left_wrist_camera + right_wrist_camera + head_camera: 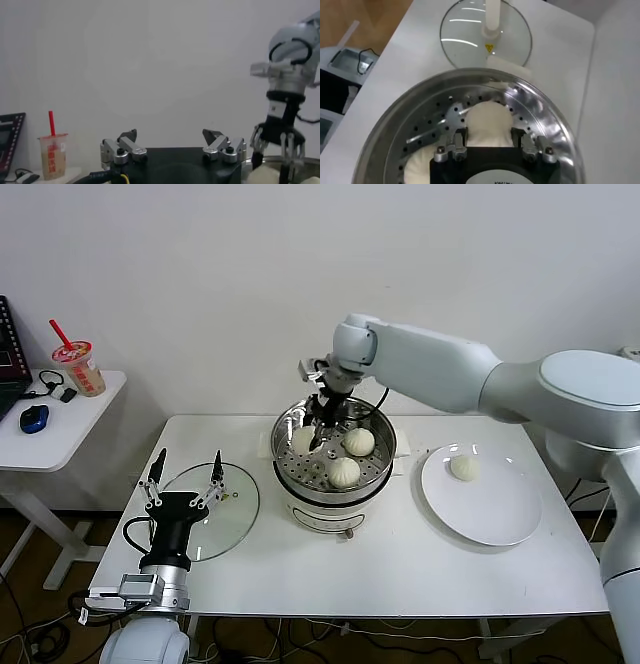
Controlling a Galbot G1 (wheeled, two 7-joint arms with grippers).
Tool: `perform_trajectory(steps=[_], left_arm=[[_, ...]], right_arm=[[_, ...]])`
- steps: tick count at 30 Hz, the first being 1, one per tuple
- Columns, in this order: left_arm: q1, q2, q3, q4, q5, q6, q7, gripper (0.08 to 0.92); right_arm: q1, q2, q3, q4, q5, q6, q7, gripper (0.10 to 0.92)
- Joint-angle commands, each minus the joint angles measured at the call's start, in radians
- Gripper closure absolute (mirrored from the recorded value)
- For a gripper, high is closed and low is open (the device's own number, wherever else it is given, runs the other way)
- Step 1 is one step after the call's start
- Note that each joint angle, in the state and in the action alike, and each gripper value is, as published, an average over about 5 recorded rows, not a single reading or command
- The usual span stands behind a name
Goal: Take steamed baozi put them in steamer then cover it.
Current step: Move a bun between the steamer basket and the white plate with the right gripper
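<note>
The steamer (285, 424) is a shiny steel pot with a perforated tray, standing at the table's middle back. It holds three white baozi: one at the back left (303, 440), one at the back right (359, 441), one in front (344, 473). My right gripper (320, 436) reaches down into the pot and is shut on the back-left baozi (487, 117), one finger on each side, low over the tray (430, 125). A fourth baozi (464, 468) lies on the white plate (490, 514). My left gripper (188, 456) is open and empty, fingers up, above the glass lid (235, 509).
The glass lid with its white handle (492, 17) lies flat to the left of the steamer. The plate sits on the right. A side table (60, 419) at far left holds a drink cup (80, 367) and a mouse (34, 418). A wall stands behind.
</note>
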Motion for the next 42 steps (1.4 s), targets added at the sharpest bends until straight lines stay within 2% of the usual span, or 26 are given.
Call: perform_trajectory(steps=[1, 13, 26, 33, 42], left_arm=[[0.0, 0.001, -0.001, 0.001, 0.001, 0.003, -0.001, 0.177], [0.0, 0.003, 0.008, 0.001, 0.019, 0.01, -0.002, 0.177], [0.007, 0.004, 0.008, 0.0, 0.022, 0.011, -0.004, 0.177], [0.01, 0.001, 0.012, -0.003, 0.029, 0.017, -0.01, 0.177], [0.016, -0.002, 0.012, -0.001, 0.037, 0.016, -0.018, 0.177]], right_arm=[[0.145, -0.158, -0.047, 0.069, 0.04, 0.007, -0.012, 0.44], [0.183, -0.446, -0.099, 0.137, -0.01, 0.04, -0.029, 0.44], [-0.105, -0.698, 0.046, 0.194, -0.218, 0.037, -0.027, 0.443], [-0.288, -0.725, 0.178, 0.209, -0.299, 0.03, -0.013, 0.448], [-0.407, -0.631, 0.272, 0.119, -0.357, 0.027, 0.0, 0.446]])
